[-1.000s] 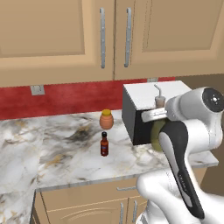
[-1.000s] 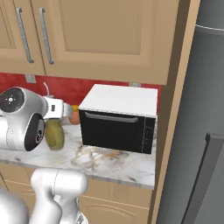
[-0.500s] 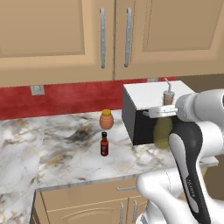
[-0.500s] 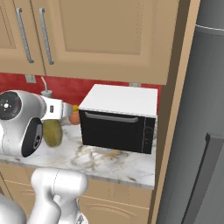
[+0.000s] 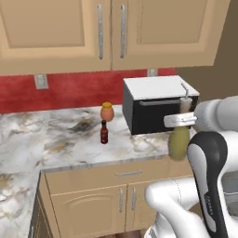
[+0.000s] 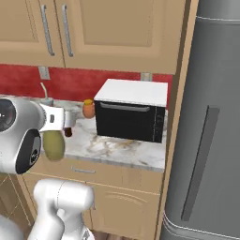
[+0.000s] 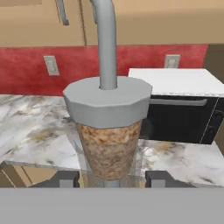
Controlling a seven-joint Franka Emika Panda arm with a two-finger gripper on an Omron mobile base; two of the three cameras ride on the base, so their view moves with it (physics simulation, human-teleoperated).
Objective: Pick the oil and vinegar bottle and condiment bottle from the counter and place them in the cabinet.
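You have the oil and vinegar bottle [image 5: 179, 142] off the surface [image 5: 60, 139] now. A second ago it hung closer to the microwave [image 5: 155, 109] front; since then the arm has swung it out past the front edge of the surface, and the base cameras have shifted too, so much of the scene change is camera motion, not things moving. Judging from that, the carry toward the cabinet is starting; the first pick looks done, no placement yet.

End effector [image 5: 180, 122]: clenched on the bottle's neck, just under the stopper. In the hand view the fingertips [image 7: 65, 179] sit either side of the cork [image 7: 109, 146], with the grey collar and metal spout [image 7: 105, 41] rising straight ahead. Opening is narrow, just the neck's width. The bottle hangs upright, green body below the fingers, clear of the surface in the right base view [image 6: 54, 144].

The condiment bottle [image 5: 104, 132] stands on the surface, mid-depth, left of the microwave, with the orange jar [image 5: 107, 111] just behind it toward the back edge. It is well apart from the arm and untouched. You still need to come back for it.

No open-shelf cabinet can be made out in these views, so you likely need more base travel first. Watch bottle swing on the turn; the grip is high on a heavy-bottomed thing.
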